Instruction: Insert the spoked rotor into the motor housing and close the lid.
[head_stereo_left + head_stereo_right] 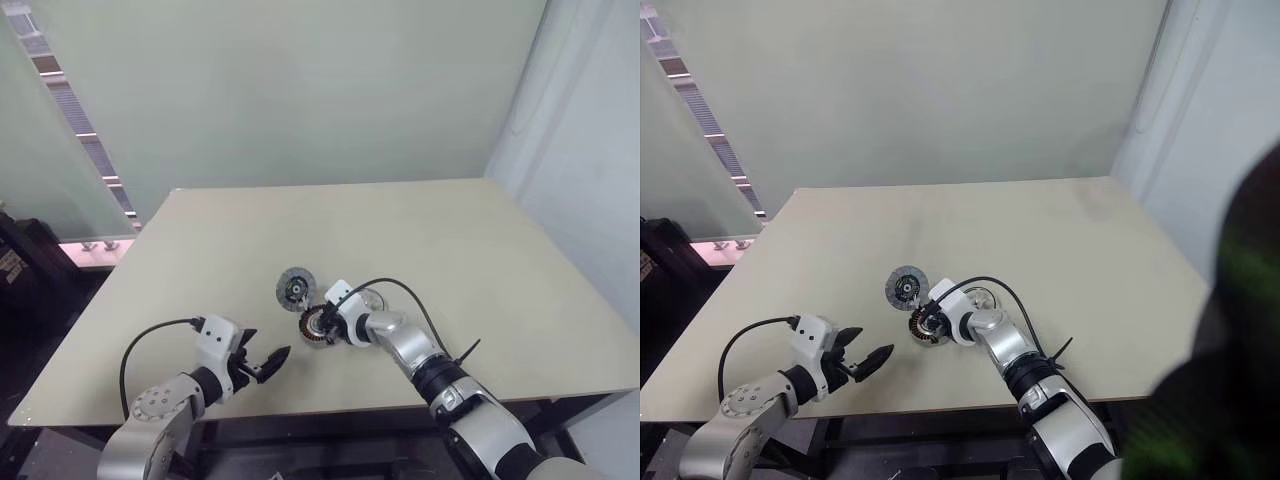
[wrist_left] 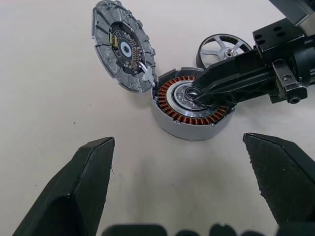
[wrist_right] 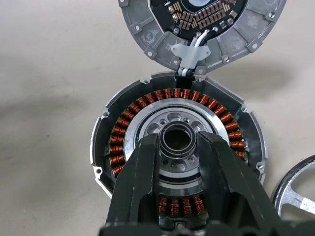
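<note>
Right wrist view: right end effector (image 3: 178, 147) pinching motor housing (image 3: 123, 132) hub (copper coils); left end effector (image 2: 182, 182) wide, empty.

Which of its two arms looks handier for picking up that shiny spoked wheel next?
Probably the right. The right gripper is at the motor housing, and the spoked rotor lies just beside that arm. The left gripper hangs open, farther off across the table.

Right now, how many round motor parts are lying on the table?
3: the motor housing under the right gripper, the lid lying open at its edge, and the spoked rotor just behind the gripper, partly hidden.
</note>
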